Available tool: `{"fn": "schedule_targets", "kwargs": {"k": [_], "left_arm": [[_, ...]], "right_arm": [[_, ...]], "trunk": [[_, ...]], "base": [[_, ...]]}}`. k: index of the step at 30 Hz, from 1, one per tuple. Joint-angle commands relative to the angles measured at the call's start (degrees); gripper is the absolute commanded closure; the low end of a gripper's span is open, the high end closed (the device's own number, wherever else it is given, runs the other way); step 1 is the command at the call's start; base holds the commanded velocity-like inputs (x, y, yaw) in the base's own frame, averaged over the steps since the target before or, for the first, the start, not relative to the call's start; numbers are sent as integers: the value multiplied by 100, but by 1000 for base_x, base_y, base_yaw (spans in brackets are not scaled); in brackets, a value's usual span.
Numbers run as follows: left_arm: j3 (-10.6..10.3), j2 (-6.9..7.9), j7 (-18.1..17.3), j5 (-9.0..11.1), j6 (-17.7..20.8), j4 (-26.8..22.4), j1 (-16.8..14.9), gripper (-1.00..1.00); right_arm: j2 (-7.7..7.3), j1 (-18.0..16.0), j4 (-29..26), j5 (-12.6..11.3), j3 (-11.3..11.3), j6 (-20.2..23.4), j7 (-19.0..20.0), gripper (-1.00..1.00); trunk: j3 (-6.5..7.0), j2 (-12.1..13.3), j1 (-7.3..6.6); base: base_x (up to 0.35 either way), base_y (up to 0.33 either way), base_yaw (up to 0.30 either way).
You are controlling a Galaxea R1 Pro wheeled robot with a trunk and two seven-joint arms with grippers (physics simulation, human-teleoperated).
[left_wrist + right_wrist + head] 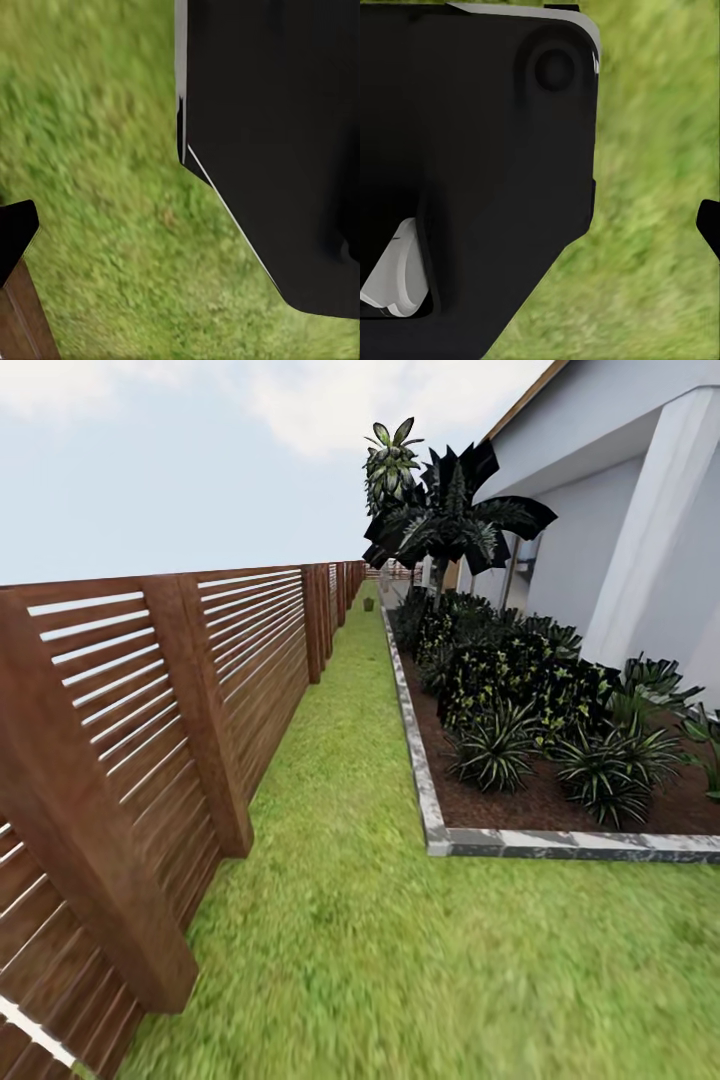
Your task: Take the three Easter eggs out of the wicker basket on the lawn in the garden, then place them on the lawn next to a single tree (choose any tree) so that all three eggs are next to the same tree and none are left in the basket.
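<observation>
The robot stands on a narrow strip of the lawn point(350, 880), between the wooden fence point(150, 760) and a planted bed point(540, 760) with a stone kerb point(425, 780). A small thing far ahead on the grass may be the basket; the eggs and a grey-trunked tree are not yet found. The step seems to be driving and searching. It is better to keep to the middle of the grass, away from the fence posts. If either claw is open or closed, I cannot tell.
</observation>
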Motion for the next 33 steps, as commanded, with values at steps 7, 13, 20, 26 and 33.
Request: {"fn": "schedule_targets", "kwargs": {"k": [7,13,20,26,33], "left_arm": [[0,0,-4,1,-1,-4,0,-100],[0,0,-4,2,-2,-4,0,-100],[0,3,-5,2,-2,-4,0,-100],[0,3,-1,1,-1,-4,0,-100],[0,1,-2,2,-1,-4,0,-100]], "right_arm": [[0,-2,-1,-2,2,-2,0,-100],[0,-2,-1,-1,1,-2,0,-100],[0,-2,-1,-2,3,-2,0,-100],[0,-2,-1,1,1,-2,0,-100],[0,-2,-1,-2,2,-2,0,-100]], "trunk": [[-6,-4,4],[-6,-4,4],[-6,-4,4],[-6,-4,4],[-6,-4,4]], "base": [[327,124,-15],[327,126,-156],[327,127,-185],[327,55,-25],[327,1,0]]}}
